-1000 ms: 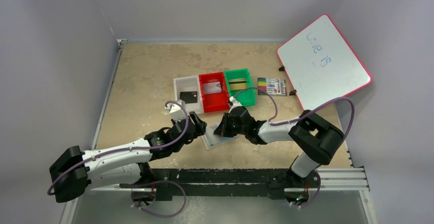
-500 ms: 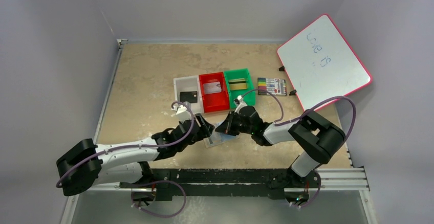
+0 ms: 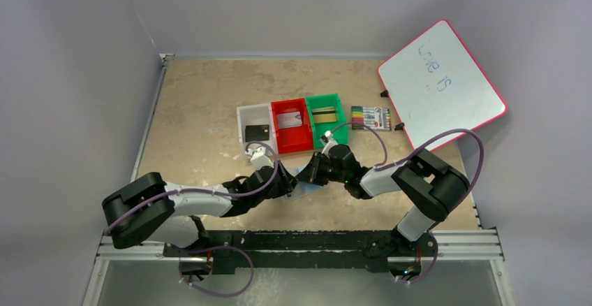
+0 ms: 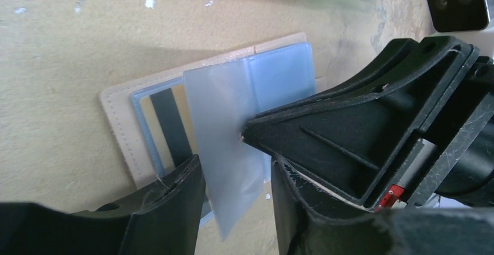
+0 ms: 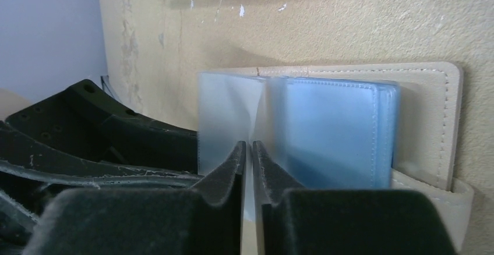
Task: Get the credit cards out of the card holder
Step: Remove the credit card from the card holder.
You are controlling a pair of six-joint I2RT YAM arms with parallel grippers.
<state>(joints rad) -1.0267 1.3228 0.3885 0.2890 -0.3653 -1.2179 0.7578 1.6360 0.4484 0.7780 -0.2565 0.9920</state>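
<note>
Position: the card holder (image 4: 119, 121) lies opened flat on the desk (image 3: 202, 103), near the front edge at centre, between the two arms' heads. Its tan stitched border faces up, with light-blue pockets (image 5: 332, 133) inside.

Right gripper (image 5: 247, 150): jaws closed, pinching one translucent pocket leaf (image 4: 224, 121) and holding it raised off the holder.

Left gripper (image 4: 233, 176): jaws partly apart, one finger (image 4: 175, 199) on either side of the lower end of that leaf. Contact with the leaf cannot be told.

Contents: a card with a dark stripe (image 4: 173, 130) shows in the left-hand pocket, under the blue plastic. The raised leaf covers part of it.

Obstruction: the right gripper's body fills the right half of the left wrist view and hides the holder's right side. In the top view both heads cover most of the holder.

Surroundings: just behind the holder stand three trays in a row.
- The white tray (image 3: 246, 114) has a black card (image 3: 258, 133) in it.
- The red tray (image 3: 279, 105) has a pale card (image 3: 290, 119) in it.
- The green tray (image 3: 338, 100) has a striped card (image 3: 322, 114) in it.

A marker pack (image 3: 371, 117) lies to their right, and a tilted whiteboard (image 3: 441, 82) is beyond it.
</note>
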